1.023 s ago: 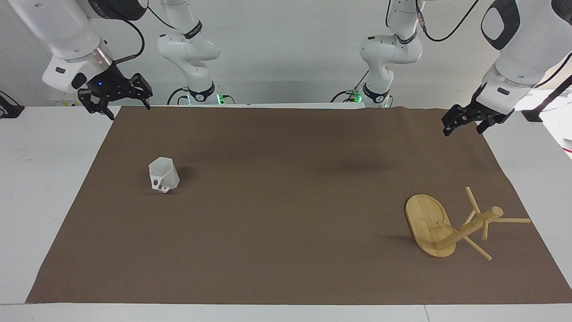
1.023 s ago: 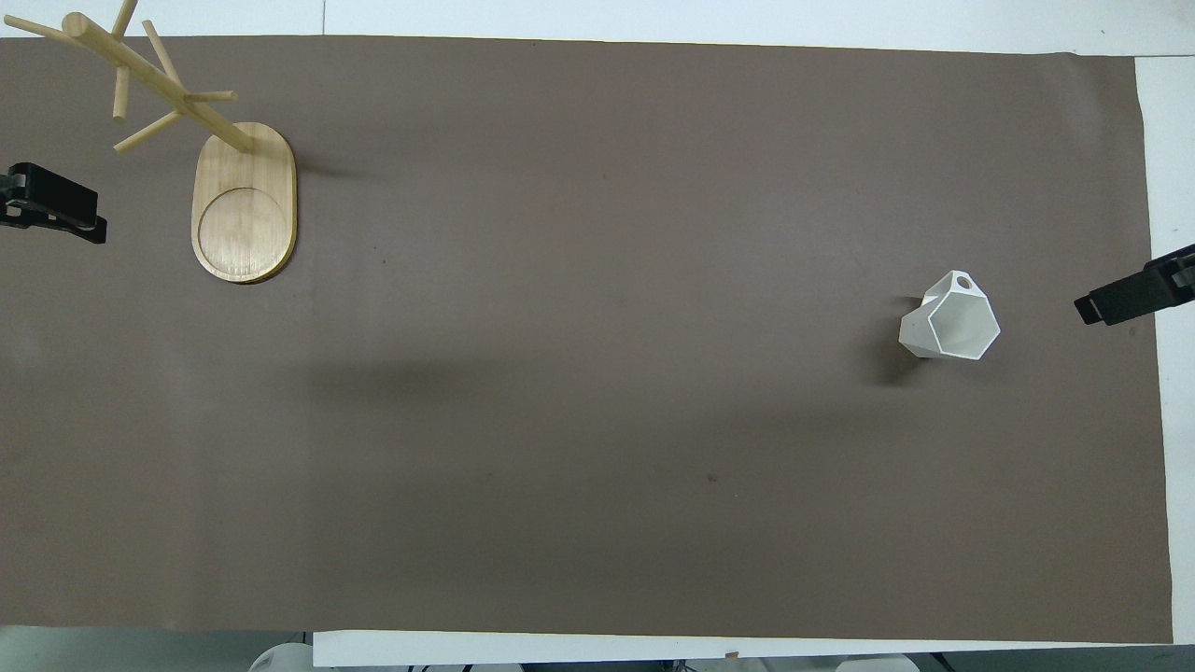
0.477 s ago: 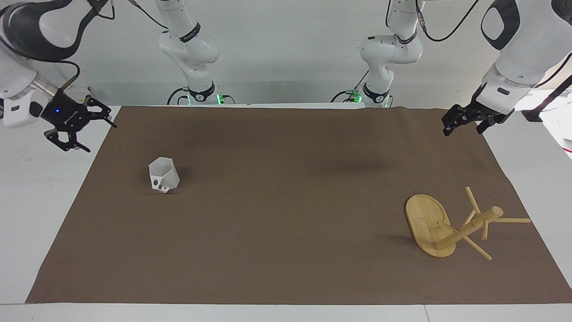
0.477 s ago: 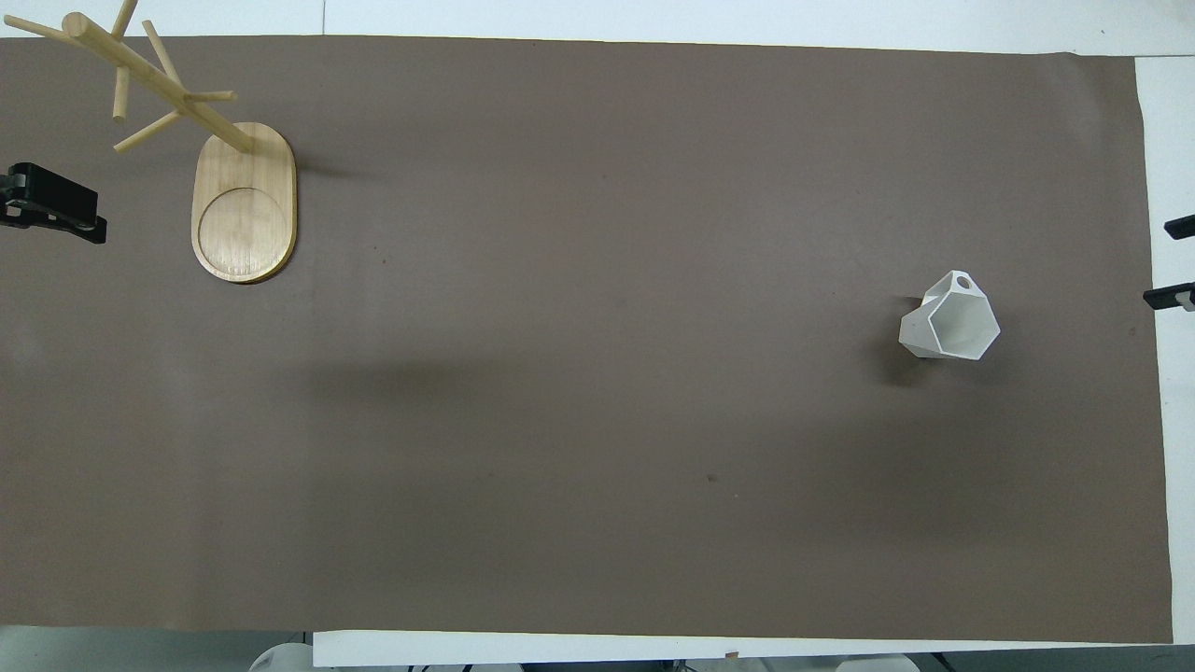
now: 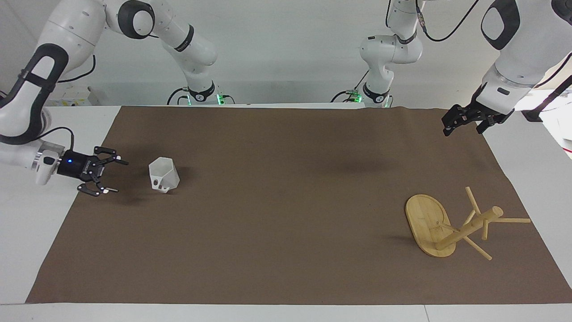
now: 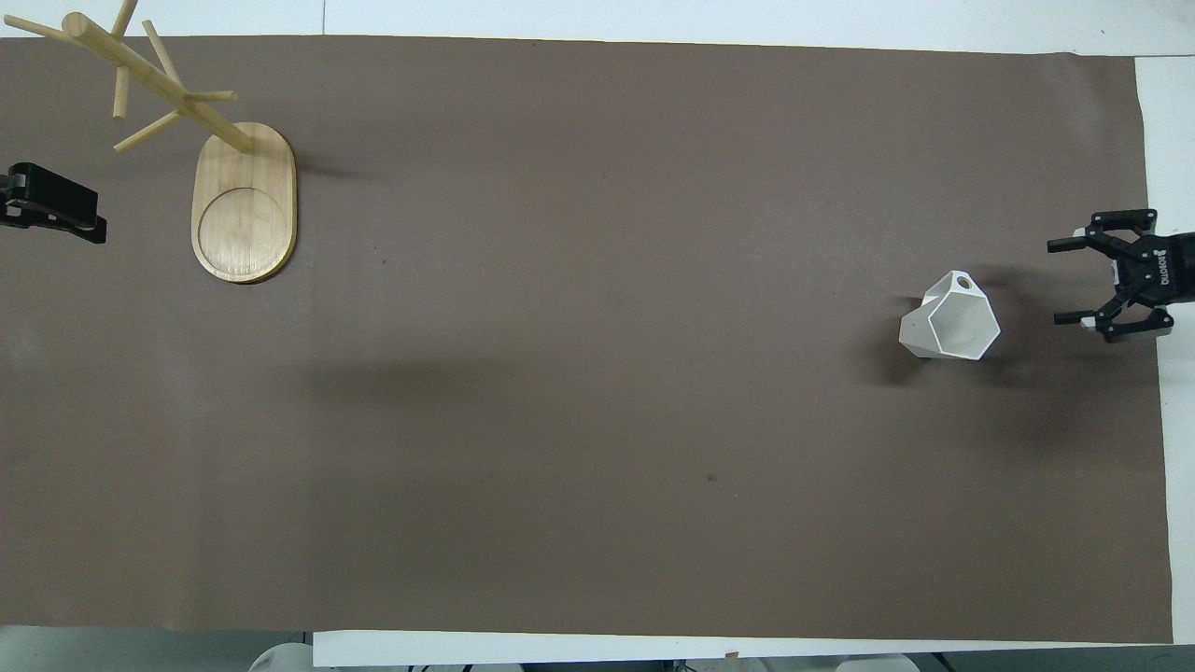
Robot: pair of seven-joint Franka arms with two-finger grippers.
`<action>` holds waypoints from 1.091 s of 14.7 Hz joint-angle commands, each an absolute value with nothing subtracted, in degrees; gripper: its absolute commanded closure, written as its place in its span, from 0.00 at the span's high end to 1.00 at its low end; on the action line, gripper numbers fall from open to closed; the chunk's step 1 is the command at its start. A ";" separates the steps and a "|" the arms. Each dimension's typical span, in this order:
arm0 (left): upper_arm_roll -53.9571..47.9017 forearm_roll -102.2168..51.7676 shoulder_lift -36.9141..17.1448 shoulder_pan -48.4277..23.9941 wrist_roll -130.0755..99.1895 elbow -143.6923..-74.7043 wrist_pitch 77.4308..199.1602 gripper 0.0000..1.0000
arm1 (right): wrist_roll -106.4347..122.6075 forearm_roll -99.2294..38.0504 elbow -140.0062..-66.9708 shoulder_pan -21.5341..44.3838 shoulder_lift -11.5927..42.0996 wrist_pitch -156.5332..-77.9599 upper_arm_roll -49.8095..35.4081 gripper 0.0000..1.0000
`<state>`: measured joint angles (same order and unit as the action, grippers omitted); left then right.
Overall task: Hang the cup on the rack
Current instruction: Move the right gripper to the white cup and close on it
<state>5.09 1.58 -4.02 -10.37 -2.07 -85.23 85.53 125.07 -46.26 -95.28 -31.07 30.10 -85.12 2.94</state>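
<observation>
A white faceted cup [image 5: 163, 175] [image 6: 950, 318] stands upright on the brown mat [image 5: 286, 201] [image 6: 597, 392] near the right arm's end of the table. Low beside it, at the mat's edge, the right gripper [image 5: 110, 175] [image 6: 1067, 282] points at it with fingers spread apart, not touching. The bamboo mug rack [image 5: 451, 226] [image 6: 201, 154] stands near the corner at the left arm's end, farthest from the robots. The left gripper [image 5: 464, 123] [image 6: 56, 207] waits raised over that end's edge; its fingers are wide apart.

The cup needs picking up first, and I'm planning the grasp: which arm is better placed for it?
The right. The right gripper is low beside the cup, jaws open toward it. The left gripper waits at the rack's end of the table.
</observation>
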 commanded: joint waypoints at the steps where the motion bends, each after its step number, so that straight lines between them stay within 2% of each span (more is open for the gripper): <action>1: 4.83 2.55 -3.16 -10.11 -1.85 -85.87 84.81 1.00 | 133.65 -50.96 -102.72 -32.16 28.30 -85.08 2.20 1.00; 5: 4.83 2.55 -3.16 -10.11 -1.85 -85.87 84.99 1.00 | 140.17 -55.71 -104.33 -32.78 34.35 -84.46 2.20 1.00; 16: 4.92 2.55 -3.08 -9.50 -1.67 -86.22 84.81 1.00 | 146.16 -58.36 -108.46 -31.91 33.57 -80.59 2.02 1.00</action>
<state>5.09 1.58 -4.02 -10.17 -2.07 -85.32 85.50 144.94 -57.16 -106.55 -31.63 34.98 -80.78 2.25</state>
